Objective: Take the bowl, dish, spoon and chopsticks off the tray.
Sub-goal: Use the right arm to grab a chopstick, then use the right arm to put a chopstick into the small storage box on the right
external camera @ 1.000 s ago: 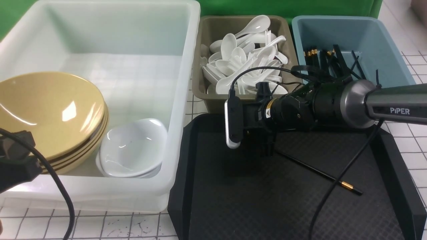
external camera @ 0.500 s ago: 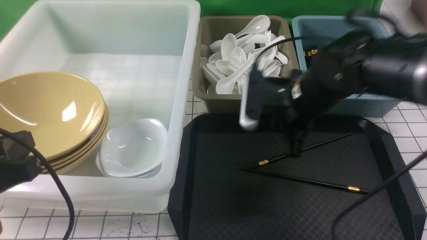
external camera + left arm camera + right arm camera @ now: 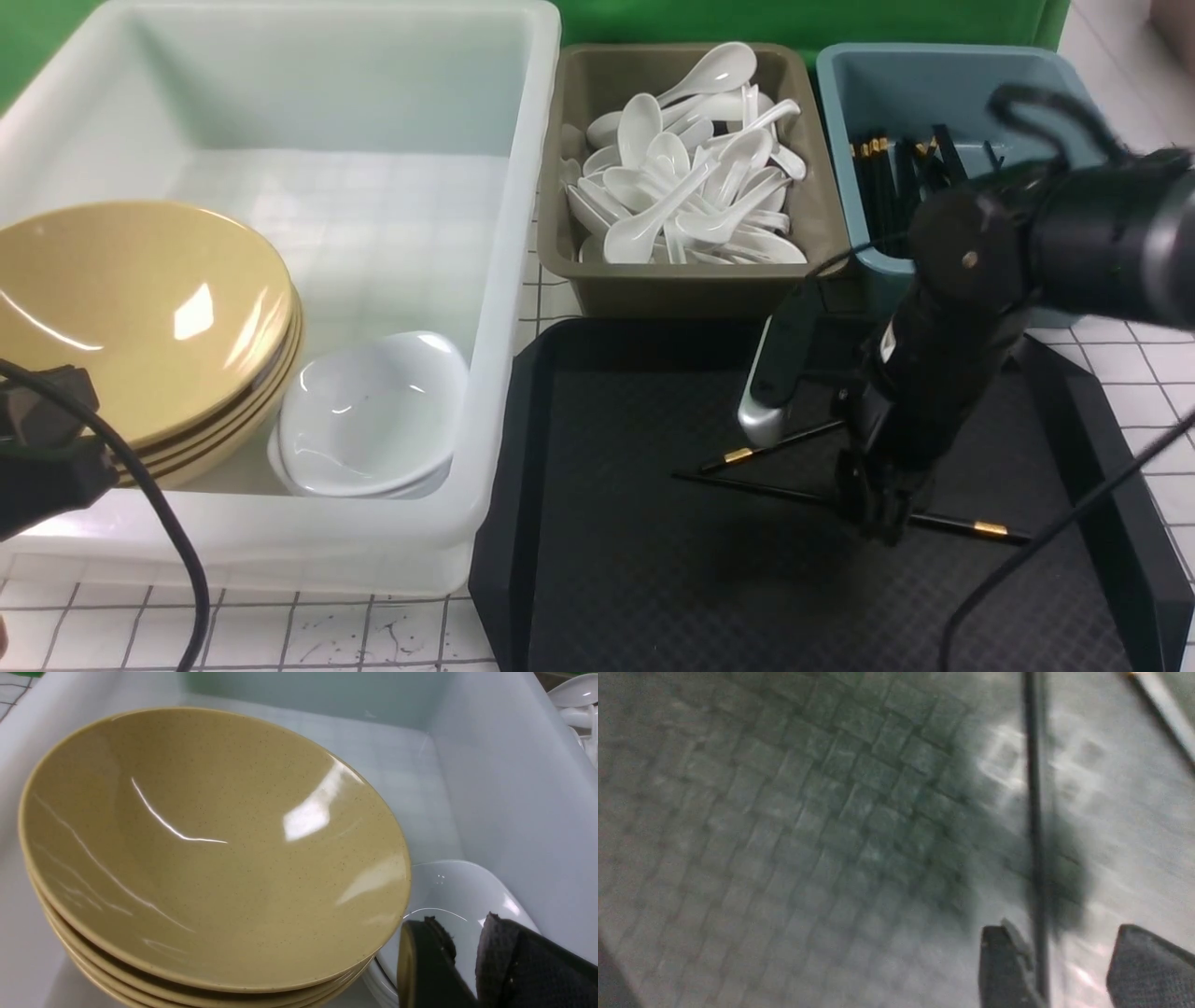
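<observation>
Centrally, the right gripper [image 3: 882,523], jaws parted, straddles one of two chopsticks [image 3: 766,492] lying on the tray [image 3: 653,579]. At near left, the left gripper [image 3: 460,924], slightly parted and empty, hovers at the near side of the stacked bowls.

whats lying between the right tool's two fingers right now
A single chopstick. The right wrist view shows it running through the gap of the open right tool, nearer one side, with the tray floor beneath.
</observation>
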